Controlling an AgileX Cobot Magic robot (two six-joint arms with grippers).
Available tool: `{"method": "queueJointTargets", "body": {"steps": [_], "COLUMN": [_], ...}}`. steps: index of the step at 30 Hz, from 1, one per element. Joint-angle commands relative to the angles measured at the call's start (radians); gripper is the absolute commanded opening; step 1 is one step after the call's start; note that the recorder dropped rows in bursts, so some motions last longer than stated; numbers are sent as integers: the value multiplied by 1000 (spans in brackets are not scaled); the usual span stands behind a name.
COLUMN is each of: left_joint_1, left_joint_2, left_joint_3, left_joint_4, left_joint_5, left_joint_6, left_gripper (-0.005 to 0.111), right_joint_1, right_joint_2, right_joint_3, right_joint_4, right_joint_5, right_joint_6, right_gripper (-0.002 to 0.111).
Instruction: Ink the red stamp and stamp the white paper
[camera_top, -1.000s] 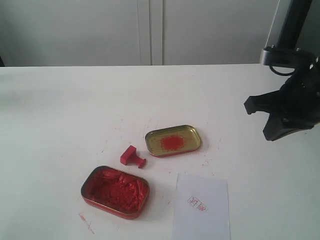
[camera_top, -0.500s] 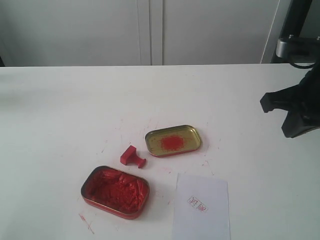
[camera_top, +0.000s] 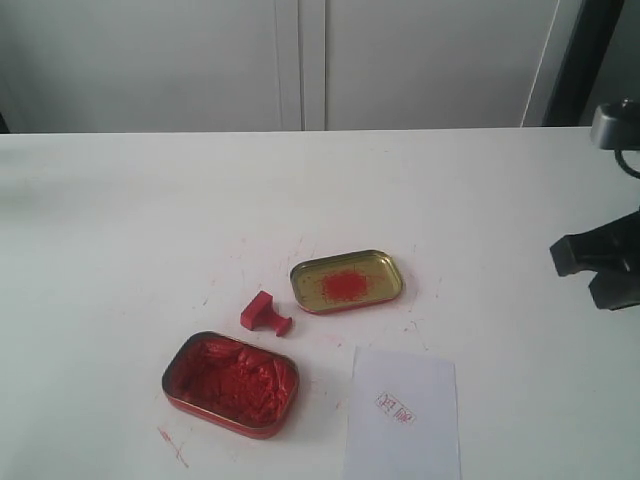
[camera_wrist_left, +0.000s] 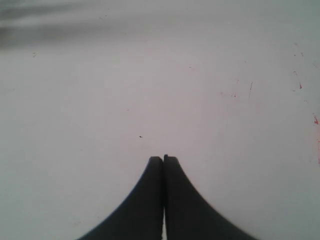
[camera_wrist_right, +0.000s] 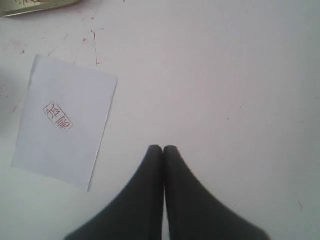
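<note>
The red stamp (camera_top: 263, 314) lies on its side on the table, between the open tin of lumpy red ink paste (camera_top: 231, 383) and the gold lid (camera_top: 347, 281). The white paper (camera_top: 403, 415) sits at the front with a small red imprint (camera_top: 395, 407); the right wrist view shows the paper (camera_wrist_right: 65, 122) and its imprint (camera_wrist_right: 58, 116) too. My right gripper (camera_top: 600, 271) hangs at the far right edge, shut and empty (camera_wrist_right: 163, 148), well away from the stamp. My left gripper (camera_wrist_left: 163, 158) is shut over bare tabletop and is out of the exterior view.
The gold lid carries a red smear (camera_top: 345, 284). Its edge shows at a corner of the right wrist view (camera_wrist_right: 35, 7). Small red ink streaks (camera_top: 172, 445) mark the white tabletop (camera_top: 120, 220). Pale cabinet doors (camera_top: 300, 60) stand behind the table.
My right arm has drawn back to the right and slightly down in the exterior view, away from the lid and paper. Stamp, tins and paper have not moved.
</note>
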Motion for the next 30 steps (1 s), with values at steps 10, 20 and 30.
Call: {"method": "queueJointTargets", "body": {"steps": [10, 20, 30], "left_joint_1": [-7, -7, -7], "left_joint_2": [-4, -4, -4], "left_joint_3": [5, 5, 5], "left_joint_4": [-3, -3, -3], "left_joint_5": [-2, -2, -2], "left_joint_6": [0, 0, 0], "left_gripper": [0, 0, 0], "right_joint_1": [-4, -4, -4], "right_joint_2": [-400, -735, -878], "right_joint_3": [196, 300, 316], "right_joint_4": [-34, -39, -40], "right_joint_5": [-118, -138, -139], "right_joint_6": [-1, -1, -1], "right_gripper": [0, 0, 0]}}
